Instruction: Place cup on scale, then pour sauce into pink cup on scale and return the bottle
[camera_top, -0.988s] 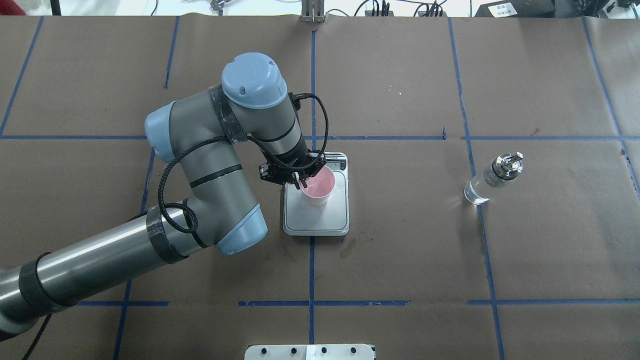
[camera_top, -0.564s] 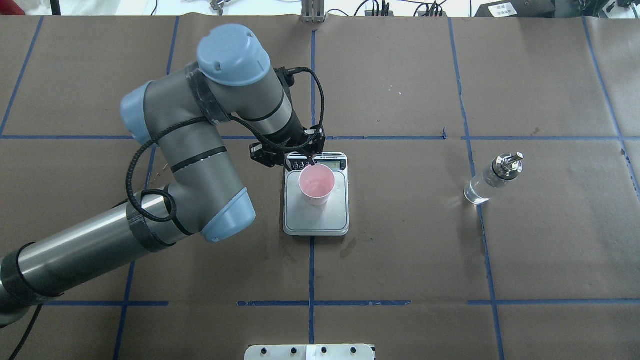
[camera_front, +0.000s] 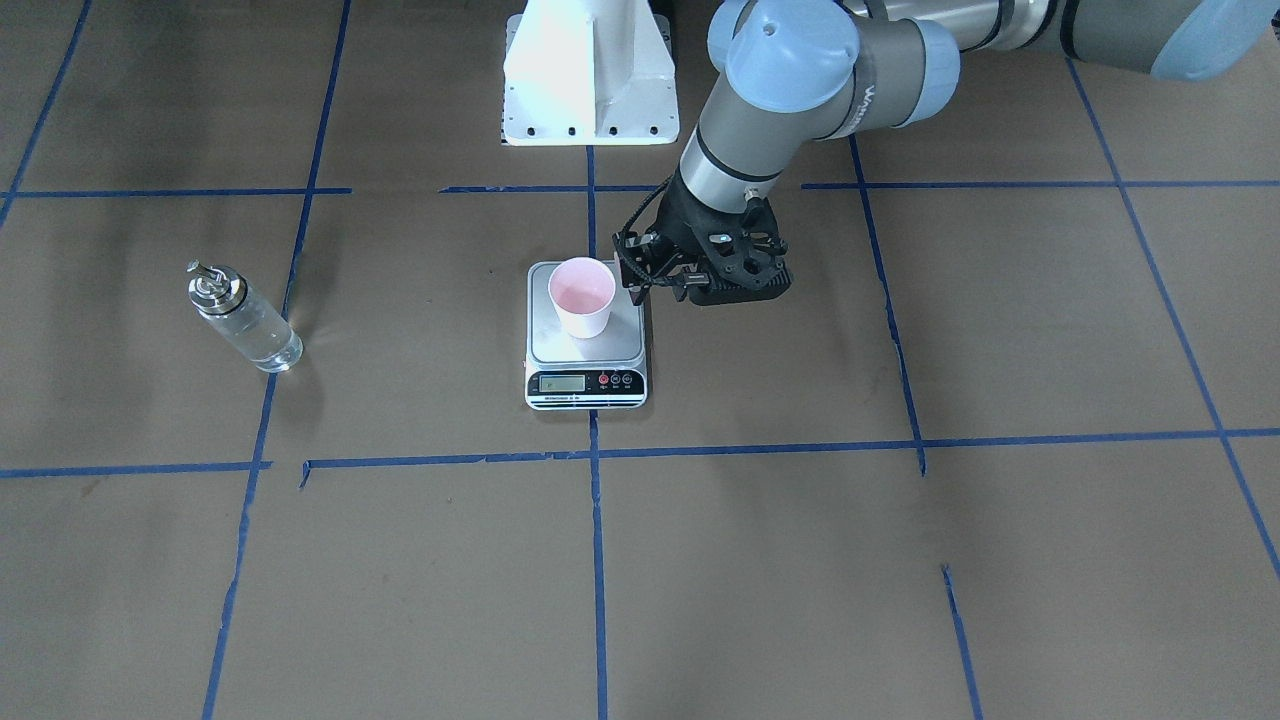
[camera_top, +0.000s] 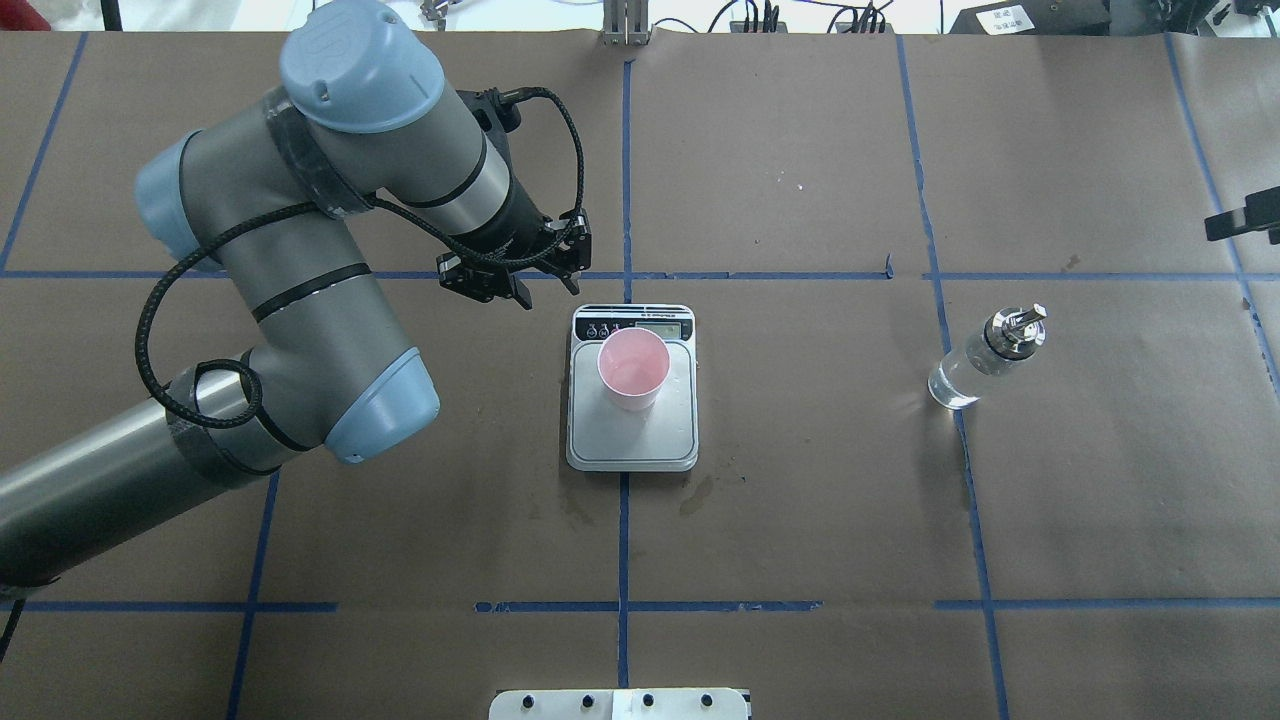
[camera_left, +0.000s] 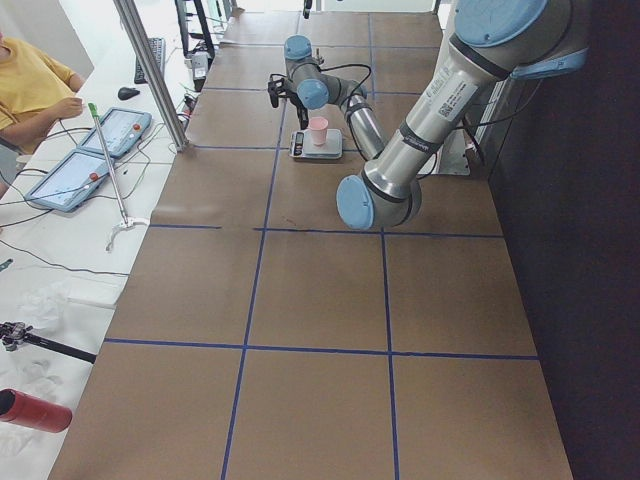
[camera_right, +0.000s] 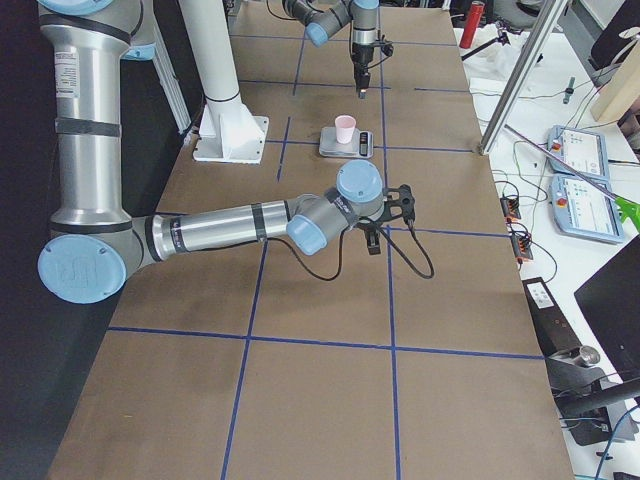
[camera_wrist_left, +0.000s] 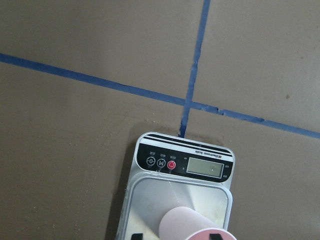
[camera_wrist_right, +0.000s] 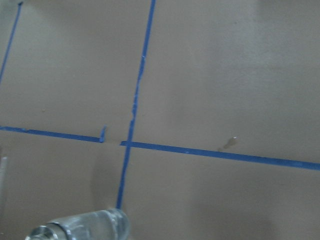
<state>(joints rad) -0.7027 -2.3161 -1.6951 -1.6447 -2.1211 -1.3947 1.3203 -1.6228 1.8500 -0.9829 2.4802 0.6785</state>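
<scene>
Backed left gripper (camera_top: 546, 290) off, open and empty, cup (camera_top: 633, 368) left on scale (camera_top: 632, 445). Still gotta pour from bottle (camera_top: 985, 360), return it.

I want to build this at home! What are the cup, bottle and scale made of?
Cup: probably paper, matte pale pink with no shine. Bottle: clear glass you can see through, with a shiny metal top. Scale: dull silver metal plate, likely steel; the black strip looks plastic.
</scene>
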